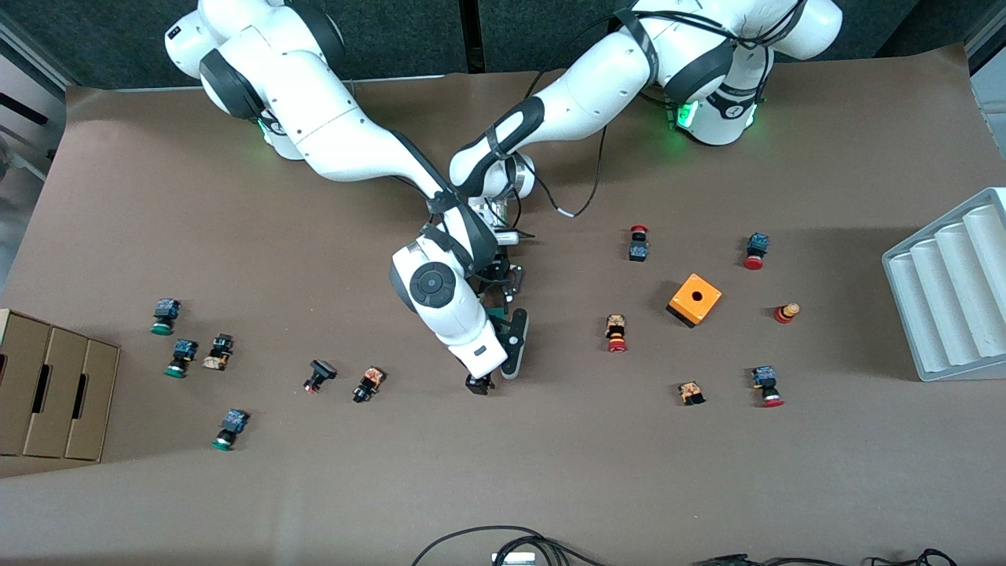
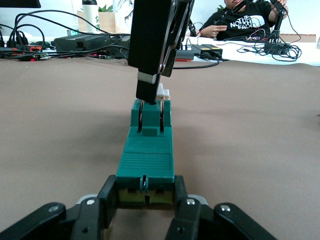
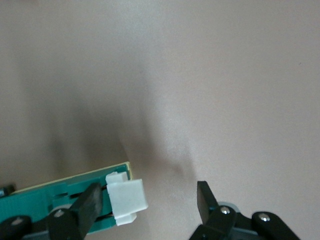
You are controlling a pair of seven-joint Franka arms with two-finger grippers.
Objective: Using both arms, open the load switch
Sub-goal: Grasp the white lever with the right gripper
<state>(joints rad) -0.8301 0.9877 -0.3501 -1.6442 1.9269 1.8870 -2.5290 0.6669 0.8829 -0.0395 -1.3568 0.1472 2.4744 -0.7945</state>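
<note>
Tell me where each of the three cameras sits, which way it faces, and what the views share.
Front view: high across the table, facing both arms; the load switch lies mid-table under the two grippers.
Left wrist view: low on the left arm, looking along the switch; left gripper shut on its near end, right gripper at the other end.
Right wrist view: above the table, looking down; right gripper's fingers straddle the white piece.
Shared: all show the switch.

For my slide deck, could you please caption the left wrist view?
Left gripper clamps one end of the green load switch while the right gripper reaches its white piece.
</note>
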